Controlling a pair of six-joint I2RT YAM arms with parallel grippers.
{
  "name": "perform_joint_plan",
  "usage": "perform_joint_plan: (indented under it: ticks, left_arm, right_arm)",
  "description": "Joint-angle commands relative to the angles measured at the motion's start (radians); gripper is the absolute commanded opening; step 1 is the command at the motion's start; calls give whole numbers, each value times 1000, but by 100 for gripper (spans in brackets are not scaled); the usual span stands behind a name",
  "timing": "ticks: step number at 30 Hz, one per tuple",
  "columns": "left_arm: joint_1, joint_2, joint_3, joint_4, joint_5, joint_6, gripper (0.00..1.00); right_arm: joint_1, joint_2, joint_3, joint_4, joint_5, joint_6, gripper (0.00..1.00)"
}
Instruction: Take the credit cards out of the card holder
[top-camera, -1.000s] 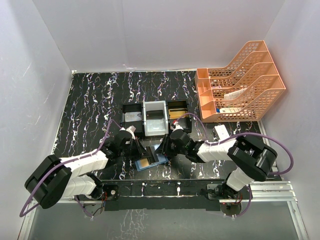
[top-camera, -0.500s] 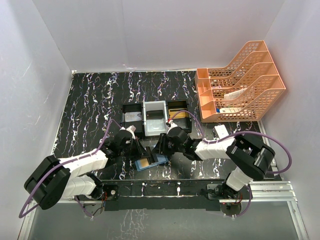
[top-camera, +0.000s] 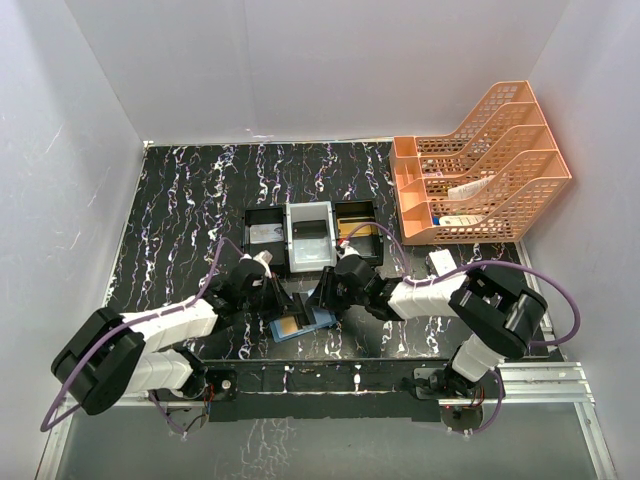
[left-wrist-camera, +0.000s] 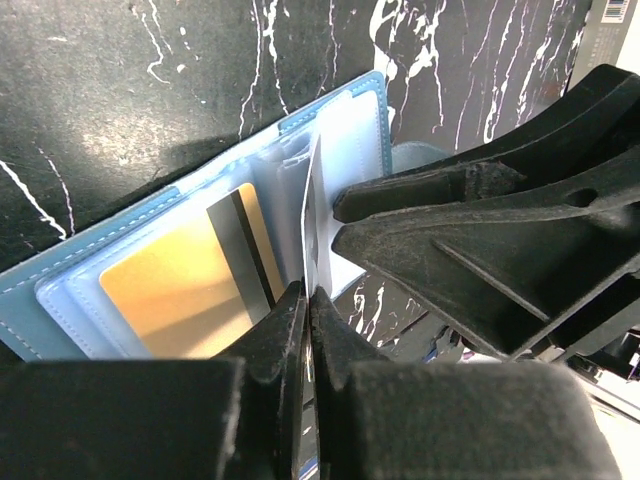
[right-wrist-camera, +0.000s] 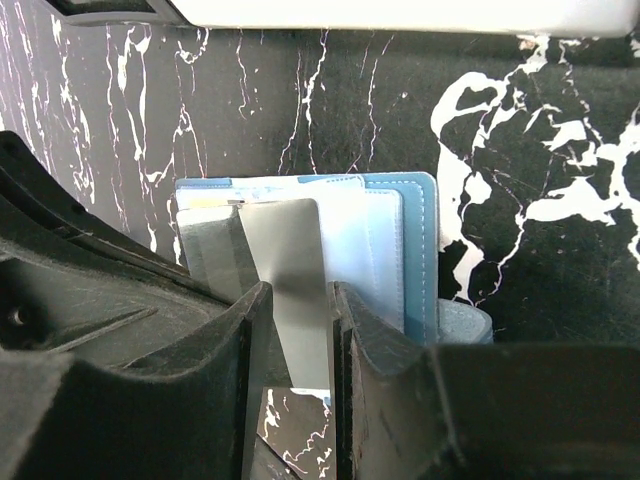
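Table (top-camera: 180, 220): black with white veins, both arms reaching in over its near half.
File rack (top-camera: 500, 150): orange mesh, tiered, at the far right.
Tray (top-camera: 266, 211): three compartments, black, white, black, just beyond the two grippers.
Left gripper (left-wrist-camera: 307, 292): pinched tight on a thin pale sheet (left-wrist-camera: 312, 210) standing edge-up from the fold of the holder; card or pocket leaf, cannot tell.
Right gripper (right-wrist-camera: 300, 290): fingers partly apart, tips down at the holder, facing the left gripper; whether gripping or only framing the card seen in the gap, cannot tell.
Card holder (top-camera: 322, 318): blue, open and flat on the table, directly under both sets of fingertips, in front of the tray.
Gold card (left-wrist-camera: 170, 290): tucked in a pale pocket, just left of the left fingertips.
Silver-grey card (right-wrist-camera: 290, 260): angled up out of the pockets, showing between the right fingers.
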Motion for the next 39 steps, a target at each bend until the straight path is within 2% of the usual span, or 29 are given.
perform_joint_plan:
  ticks: [1,11,20,24,30,39]
  left_arm:
    - [-2,-33,27,-61,-33,11,0]
    - [-2,-203,36,-256,-129,70,0]
    - [-1,-396,24,-279,-183,113,0]
    - [0,-401,31,-255,-167,138,0]
    - [0,-389,24,-200,-132,175,0]
    - [32,-318,25,-90,-7,182,0]
  right_arm:
    - [0,-23,-23,-30,65,-2,28]
    - [-2,-106,-89,131,13,-9,36]
    - [-3,-205,-168,288,12,-9,58]
    - [-3,-232,-201,366,29,0,66]
    - [-4,-254,-336,601,55,35,72]
    - [-3,-260,-374,658,24,25,74]
